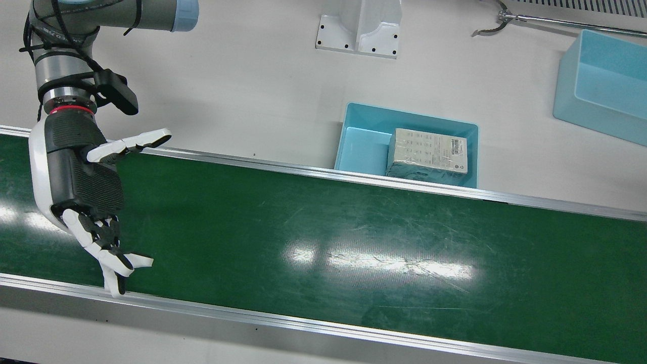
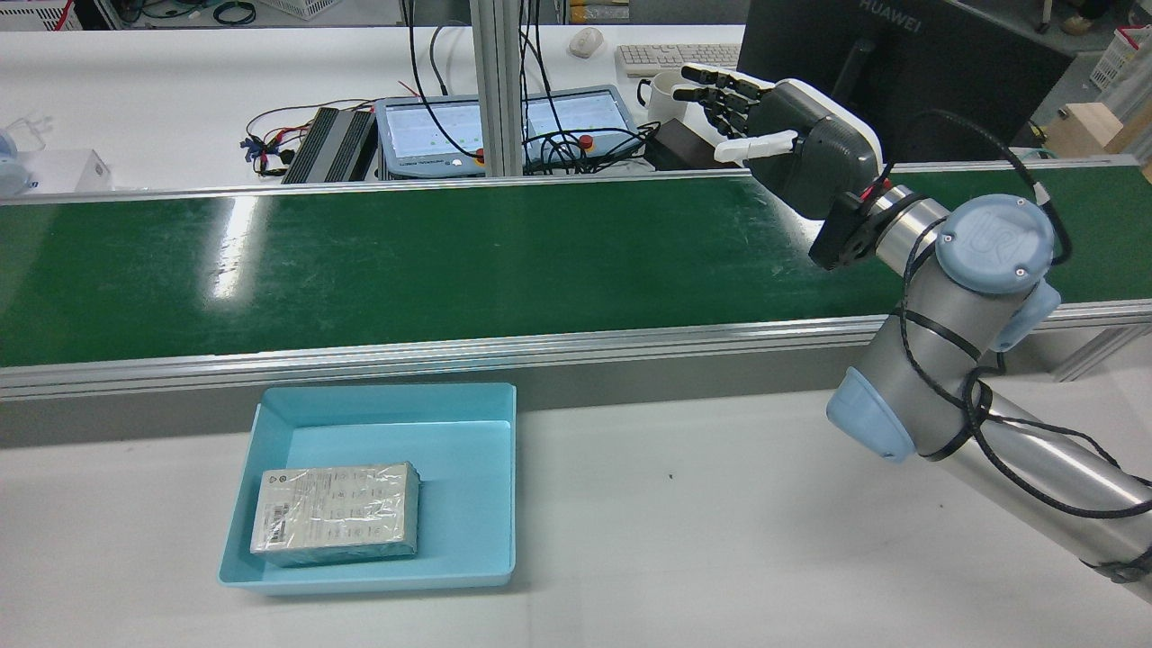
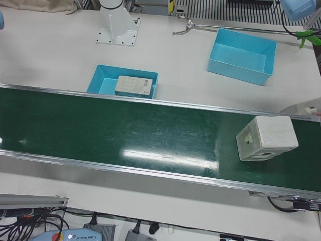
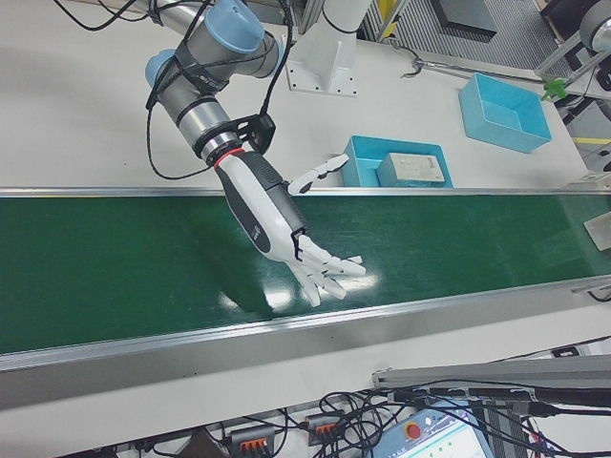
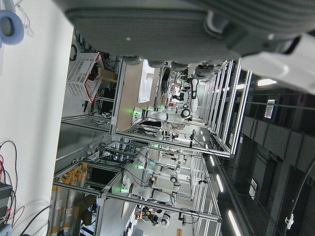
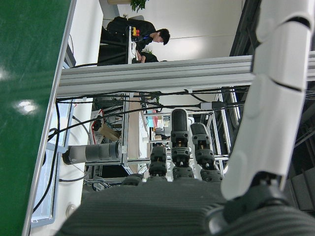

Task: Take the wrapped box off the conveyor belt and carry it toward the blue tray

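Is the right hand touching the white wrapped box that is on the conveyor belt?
Apart. In the right-front view the right hand hangs open over the belt's middle, while the wrapped box sits at the belt's far end, with bare green belt between them.

Right hand (image 1: pixel 83 187) hanging over the belt, palm open, fingers (image 1: pixel 113 263) spreading apart, gripping nothing; arm reaching forward from its pedestal side. Left hand showing only its palm underside (image 5: pixel 197 24), fingers unreadable.
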